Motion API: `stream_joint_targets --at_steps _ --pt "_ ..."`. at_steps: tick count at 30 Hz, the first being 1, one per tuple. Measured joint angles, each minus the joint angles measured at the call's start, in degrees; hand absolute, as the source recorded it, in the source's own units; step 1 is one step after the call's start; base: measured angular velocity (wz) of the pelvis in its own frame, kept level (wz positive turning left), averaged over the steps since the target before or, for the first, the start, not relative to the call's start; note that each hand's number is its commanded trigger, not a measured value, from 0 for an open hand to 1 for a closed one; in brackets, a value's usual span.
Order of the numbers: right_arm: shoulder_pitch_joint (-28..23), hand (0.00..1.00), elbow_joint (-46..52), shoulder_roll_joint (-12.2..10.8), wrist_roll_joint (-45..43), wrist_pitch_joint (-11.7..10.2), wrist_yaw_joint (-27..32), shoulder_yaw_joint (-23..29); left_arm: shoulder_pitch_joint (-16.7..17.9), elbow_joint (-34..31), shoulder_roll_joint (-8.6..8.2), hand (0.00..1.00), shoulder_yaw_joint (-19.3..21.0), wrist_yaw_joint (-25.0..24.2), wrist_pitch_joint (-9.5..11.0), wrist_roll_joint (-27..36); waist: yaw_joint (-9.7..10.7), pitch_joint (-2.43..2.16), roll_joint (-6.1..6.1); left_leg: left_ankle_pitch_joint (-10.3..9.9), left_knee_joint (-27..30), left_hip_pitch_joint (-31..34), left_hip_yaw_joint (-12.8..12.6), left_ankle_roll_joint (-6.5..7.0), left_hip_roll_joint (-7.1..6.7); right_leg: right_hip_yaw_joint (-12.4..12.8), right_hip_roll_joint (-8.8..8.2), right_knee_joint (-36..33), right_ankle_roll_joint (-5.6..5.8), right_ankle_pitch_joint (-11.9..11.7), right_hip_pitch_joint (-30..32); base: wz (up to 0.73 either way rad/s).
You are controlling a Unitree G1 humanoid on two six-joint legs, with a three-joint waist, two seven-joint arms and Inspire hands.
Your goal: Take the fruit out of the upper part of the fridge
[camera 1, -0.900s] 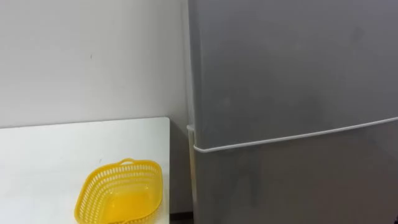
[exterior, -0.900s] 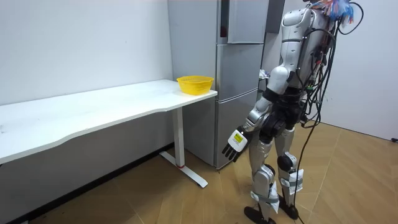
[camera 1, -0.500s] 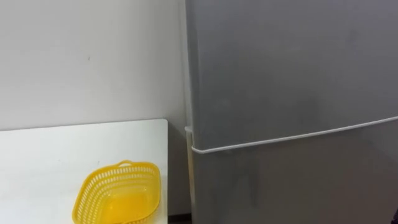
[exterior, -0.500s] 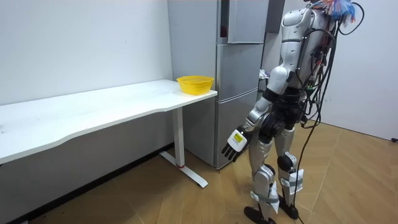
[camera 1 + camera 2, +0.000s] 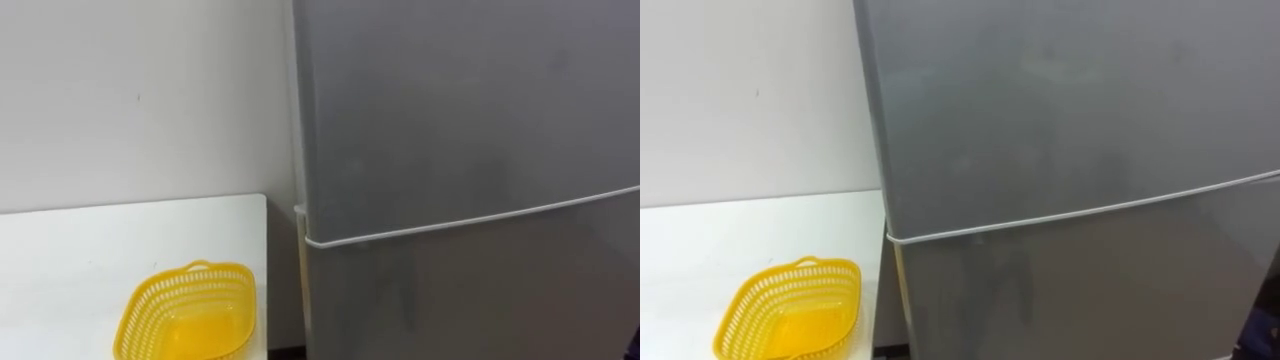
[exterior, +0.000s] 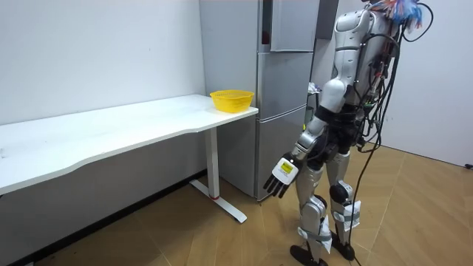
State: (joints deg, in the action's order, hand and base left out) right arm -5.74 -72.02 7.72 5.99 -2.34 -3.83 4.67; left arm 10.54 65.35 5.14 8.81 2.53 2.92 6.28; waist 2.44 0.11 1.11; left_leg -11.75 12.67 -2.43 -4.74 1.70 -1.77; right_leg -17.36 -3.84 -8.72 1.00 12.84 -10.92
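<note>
Item: fridge (image 6: 279,96), grey, three doors, standing just beside the end of a white table (image 5: 70,240); upper door (image 5: 460,100) open, lower two doors closed, a pale seam running between them; whatever is to be fetched lies behind the upper door, hidden. Item: yellow basket (image 5: 140,310), empty, near the table's fridge-side edge. Item: robot, upright on the wood floor, facing the fridge at close range. Left hand (image 6: 283,174): hanging low by the thigh, fingers spread and relaxed, holding nothing. Step in hand, by judgement: approach and line-up, door not yet touched. Next move calls for: raising a hand to the upper door's edge, finding a hold there, pulling it further clear of the body; no handle is visible on the door face.
</note>
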Motion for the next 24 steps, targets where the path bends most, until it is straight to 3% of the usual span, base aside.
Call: stream_joint_targets --at_steps 5,9,13,14,18,24 --pt "-0.13 0.00 0.03 -0.01 0.59 -0.02 0.99 -0.85 -0.01 -0.25 -0.14 0.00 1.12 5.03 -0.24 2.56 -1.14 -0.13 0.11 0.00 0.97 0.19 0.16 0.00 0.00 -0.25 0.01 0.03 0.01 0.01 -0.13 0.02" --pt "0.08 0.00 -0.46 -0.08 -0.85 -0.02 1.35 -1.03 0.00 -7.41 -0.44 0.00 5.73 12.19 -0.37 6.25 -1.59 -0.10 0.05 -0.01 1.39 0.42 0.58 -0.01 0.09 -0.16 0.14 0.01 0.00 0.00 -0.06 0.06" --pt "-0.39 0.00 0.15 -0.03 -1.29 -0.10 1.86 -1.27 -1.60 -13.34 -0.28 0.00 6.29 18.79 2.66 6.52 -2.90 -0.08 0.09 -0.04 1.05 0.36 0.58 0.08 -0.14 0.15 0.07 0.14 0.01 0.03 -0.07 -0.03" --pt "-0.45 0.00 0.24 -0.04 -1.28 -0.11 1.86 -1.28 -1.51 -14.73 -0.28 0.00 6.47 19.78 2.62 6.60 -2.83 -0.16 0.11 -0.04 1.05 0.41 0.77 0.09 -0.18 0.09 0.05 0.14 0.03 0.04 -0.05 0.04" --pt "-0.62 0.00 0.31 -0.17 -1.28 -0.09 1.91 -1.31 -0.97 -26.95 -0.35 0.00 6.68 27.37 3.81 6.53 -3.25 -0.55 0.64 -0.01 1.63 0.73 1.49 0.08 -0.17 0.06 0.10 0.08 0.03 0.04 0.42 0.05" --pt "-1.22 0.00 1.09 -0.23 -1.83 -0.94 2.44 -1.79 -0.66 -41.93 -0.37 0.00 6.67 35.01 6.33 4.18 -4.04 -0.43 0.43 -0.03 1.50 0.60 1.07 0.04 -0.06 -0.14 0.18 0.03 0.02 0.01 0.04 0.01"
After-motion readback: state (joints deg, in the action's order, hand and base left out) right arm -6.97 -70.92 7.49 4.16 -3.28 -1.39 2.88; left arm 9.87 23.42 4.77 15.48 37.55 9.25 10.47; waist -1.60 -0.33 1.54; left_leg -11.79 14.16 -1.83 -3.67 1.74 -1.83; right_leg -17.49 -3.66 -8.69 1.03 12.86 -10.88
